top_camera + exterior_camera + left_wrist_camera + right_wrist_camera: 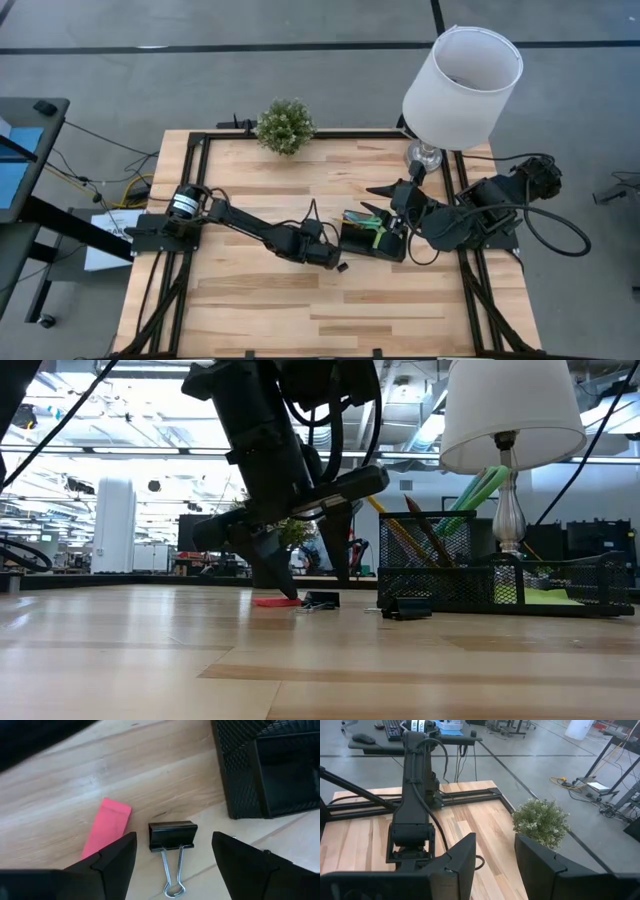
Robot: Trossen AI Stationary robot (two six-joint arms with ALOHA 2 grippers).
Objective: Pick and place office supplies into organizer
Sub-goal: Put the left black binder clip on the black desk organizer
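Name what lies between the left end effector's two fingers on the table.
A black binder clip lies between the open fingers of the left end effector, untouched; the left wrist view shows it.

Black mesh organizer (pixel 372 238) sits upright, holding pencils and green stuff. Just beside it, a black binder clip (pixel 172 836) lies flat, with the pink eraser (pixel 107 826) right next to that.

The pale wooden desk (pixel 250 300) carries a black mesh organizer (pixel 372 236) near its middle, a binder clip (pixel 172 840) and pink eraser (pixel 106 826) beside it, plus a potted plant (pixel 285 127) and lamp (pixel 461 88) along the far edge.
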